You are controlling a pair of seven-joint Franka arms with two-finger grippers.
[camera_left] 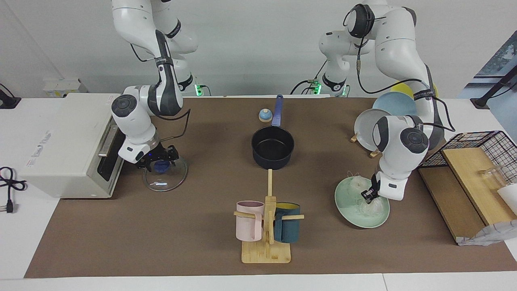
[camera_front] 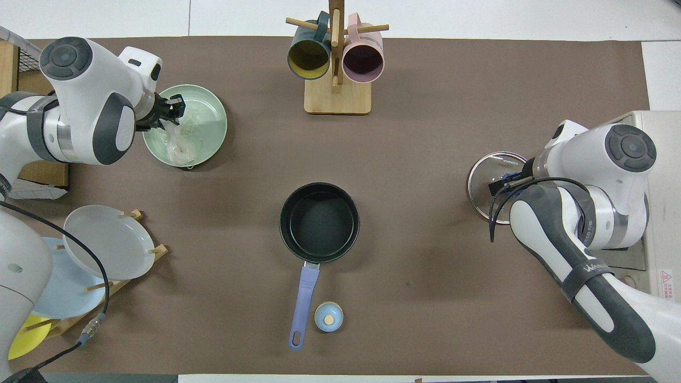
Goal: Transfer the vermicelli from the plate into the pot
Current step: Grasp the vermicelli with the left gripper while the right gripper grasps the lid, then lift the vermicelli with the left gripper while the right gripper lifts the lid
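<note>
Bright, even light; soft shadows; both views sharp.

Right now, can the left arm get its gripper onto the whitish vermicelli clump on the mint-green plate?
Probably yes: the left gripper is already down among the whitish vermicelli clump on the mint-green plate, with nothing between them.

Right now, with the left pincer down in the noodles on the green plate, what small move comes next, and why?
Probably a short straight lift of the left pincer: it looks shut on the whitish translucent vermicelli clump on the round mint-green plate, and the dark navy saucepan sits empty. Lifting shows whether the strands come along.
</note>
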